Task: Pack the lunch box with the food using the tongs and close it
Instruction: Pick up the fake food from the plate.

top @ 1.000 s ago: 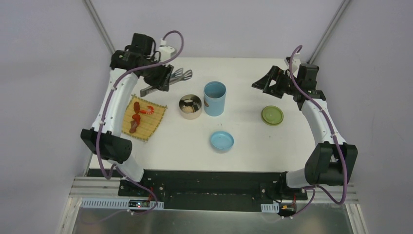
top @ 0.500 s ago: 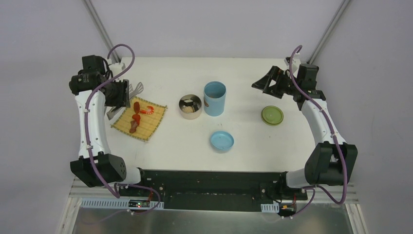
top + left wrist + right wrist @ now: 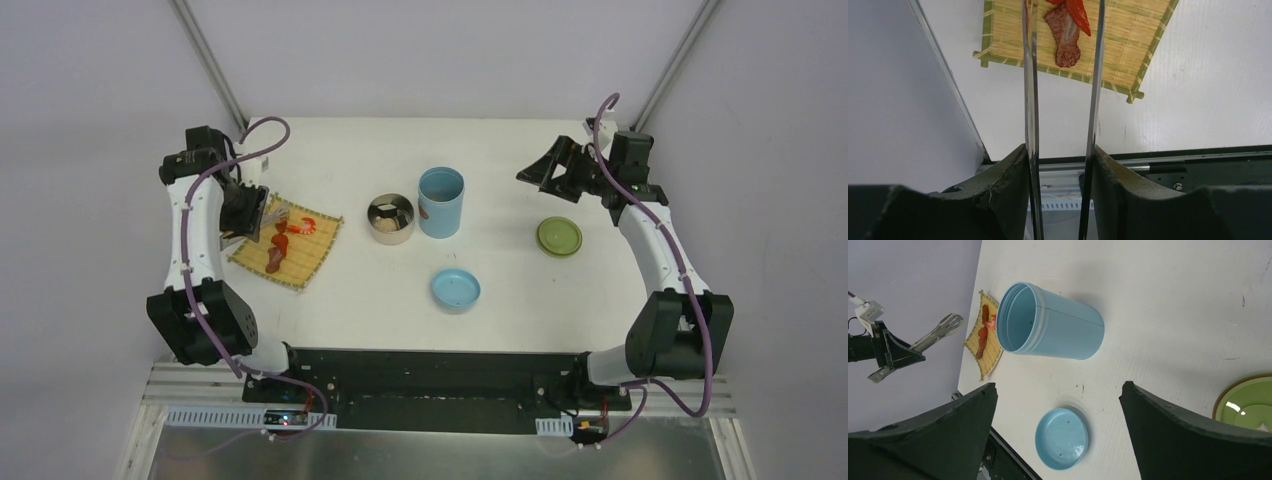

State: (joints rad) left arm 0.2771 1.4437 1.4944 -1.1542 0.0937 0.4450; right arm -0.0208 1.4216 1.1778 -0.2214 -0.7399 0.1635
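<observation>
My left gripper (image 3: 244, 211) is shut on the silver tongs (image 3: 276, 213), its fingers (image 3: 1013, 170) pressing both arms (image 3: 1031, 75) from outside. The tong arms stay apart and reach over the bamboo mat (image 3: 1130, 40), straddling a brown sausage piece (image 3: 1066, 44) and a red chili pepper; the tips are cut off at the frame's top. More food (image 3: 277, 248) lies on the mat (image 3: 300, 262). The steel bowl (image 3: 390, 218) and the open light-blue cylinder (image 3: 441, 201) stand mid-table. My right gripper (image 3: 545, 170) hangs open and empty at the back right.
The blue lid (image 3: 456, 290) lies upside down near the front; the olive-green lid (image 3: 559, 237) lies to the right. The mat sits close to the table's left edge (image 3: 955, 95), with a frame post beside it. From the right wrist I see the cylinder (image 3: 1058, 322) and blue lid (image 3: 1062, 438).
My left arm has swung from the back of the table to the left side and brought the tongs over the mat's food. The right arm has not moved.
</observation>
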